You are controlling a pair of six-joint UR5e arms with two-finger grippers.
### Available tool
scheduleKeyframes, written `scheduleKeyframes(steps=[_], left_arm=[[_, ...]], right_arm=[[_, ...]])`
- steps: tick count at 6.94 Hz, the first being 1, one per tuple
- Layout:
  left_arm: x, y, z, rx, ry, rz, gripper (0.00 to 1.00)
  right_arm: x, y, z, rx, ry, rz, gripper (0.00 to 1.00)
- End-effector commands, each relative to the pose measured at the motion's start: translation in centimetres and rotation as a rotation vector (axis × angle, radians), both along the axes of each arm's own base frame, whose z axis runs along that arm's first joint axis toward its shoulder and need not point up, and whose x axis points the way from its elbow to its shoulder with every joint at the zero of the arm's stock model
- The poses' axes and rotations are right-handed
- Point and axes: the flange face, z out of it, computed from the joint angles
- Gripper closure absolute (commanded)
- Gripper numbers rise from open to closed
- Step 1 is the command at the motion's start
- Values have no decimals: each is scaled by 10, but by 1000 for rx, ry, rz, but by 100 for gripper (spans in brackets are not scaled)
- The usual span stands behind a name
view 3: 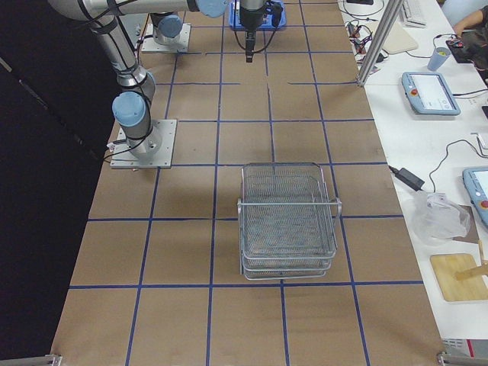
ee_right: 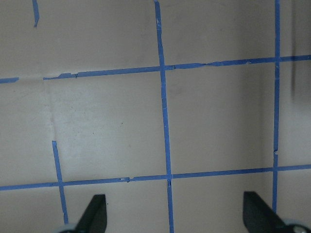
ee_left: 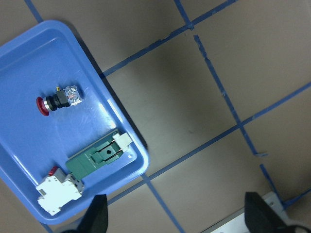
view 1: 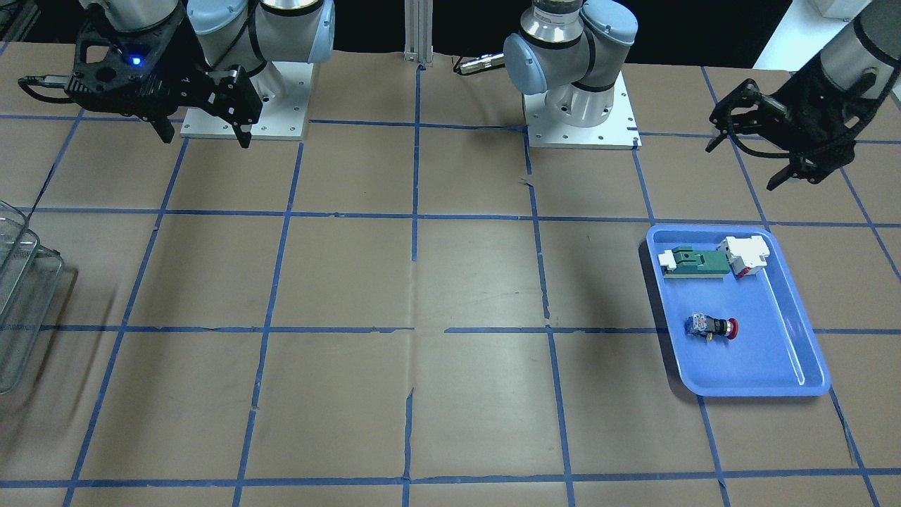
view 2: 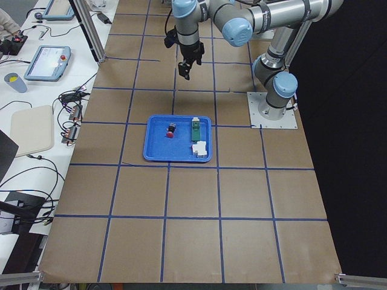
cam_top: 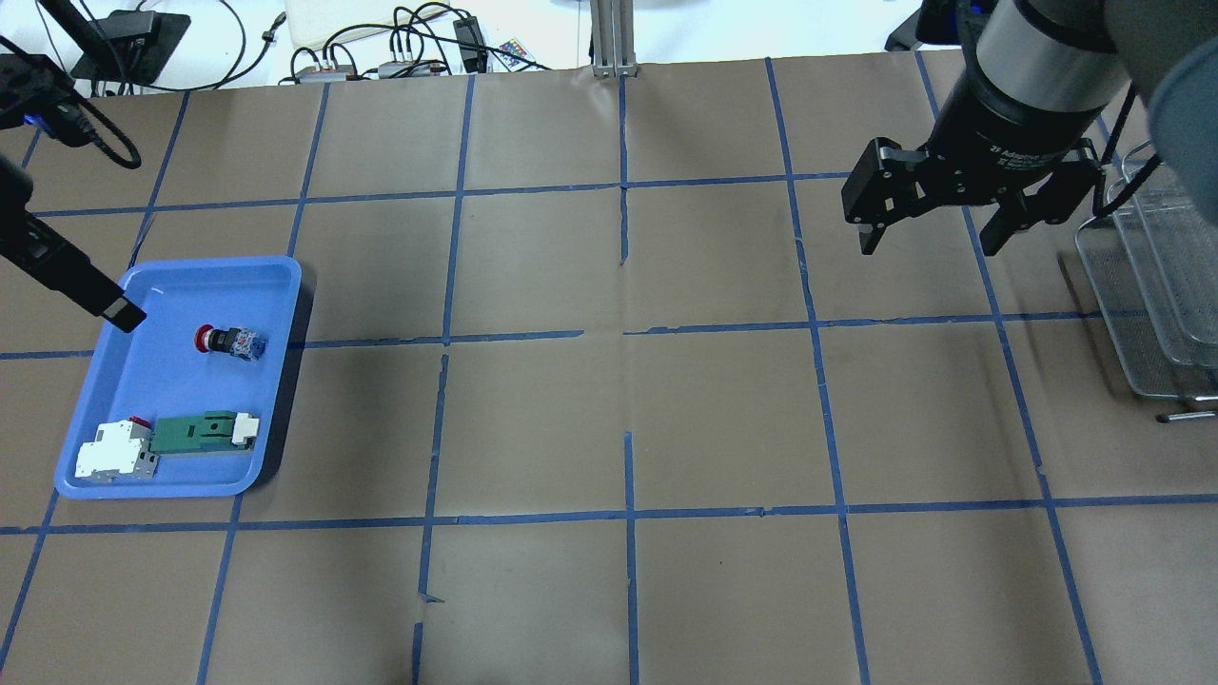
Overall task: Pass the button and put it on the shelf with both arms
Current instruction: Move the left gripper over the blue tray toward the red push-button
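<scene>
My left gripper (view 1: 740, 167) hangs with its fingers spread wide, holding nothing. The button (cam_top: 226, 341) lies on its side in the blue tray (cam_top: 171, 390), below and a little ahead of those fingers, its red head turned away from them. The round body is my main worry. If I close across it off-centre it could roll or squirt out, and a hard descent might shove the tray across the paper. The green-and-white part (cam_top: 200, 433) and the white-and-red block (cam_top: 114, 452) sit further back in the tray, apart from the button, so I judge them a small risk.

If I take the button by its middle, I leave little bare for the hand-over. My right gripper (cam_top: 931, 243), also wide apart and empty, could then pinch my own fingers or drop the button. The shelf (cam_top: 1151, 285) stands just outside that gripper. A careless release there could let the button roll on the wire.
</scene>
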Motion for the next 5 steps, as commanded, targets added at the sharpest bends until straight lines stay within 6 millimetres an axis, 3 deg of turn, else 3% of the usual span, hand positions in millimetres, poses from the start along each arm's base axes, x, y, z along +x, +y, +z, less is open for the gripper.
scheduleKeyframes(steps=[1, 3, 5], left_arm=[[60, -37, -46, -49, 31, -253, 2], [99, -77, -107, -146, 75, -510, 2], [142, -93, -169, -239, 210, -684, 2]], right_arm=[[-1, 0, -2, 4, 7, -2, 0], [-2, -1, -6, 4, 8, -5, 0], [-4, -2, -6, 2, 8, -8, 0]])
